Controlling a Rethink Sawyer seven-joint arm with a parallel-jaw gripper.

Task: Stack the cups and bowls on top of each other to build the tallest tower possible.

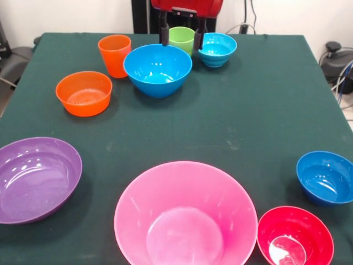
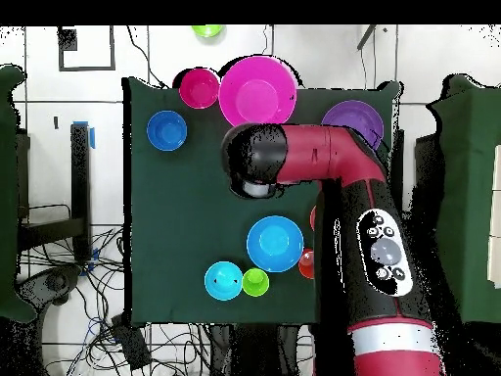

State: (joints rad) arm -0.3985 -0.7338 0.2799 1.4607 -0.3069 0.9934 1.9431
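My gripper (image 1: 181,43) hangs open high above the middle of the table. One dark finger (image 1: 164,34) shows left of the light green cup (image 1: 182,38) and the other right of it; they do not touch it. The large blue bowl (image 1: 158,69) sits just in front, the orange cup (image 1: 115,54) to its left and a small blue bowl (image 1: 217,49) to its right. All stand upright: orange bowl (image 1: 84,93), purple bowl (image 1: 36,178), pink bowl (image 1: 185,218), red bowl (image 1: 295,237), second small blue bowl (image 1: 325,176). Overhead, the arm (image 2: 323,162) hides the gripper.
In the overhead view a lime green object (image 2: 206,30) lies beyond the table's far edge. The arm there covers part of the purple bowl (image 2: 354,117) and most of the orange pieces (image 2: 306,262). Cables lie on the floor (image 2: 98,284) beside the table.
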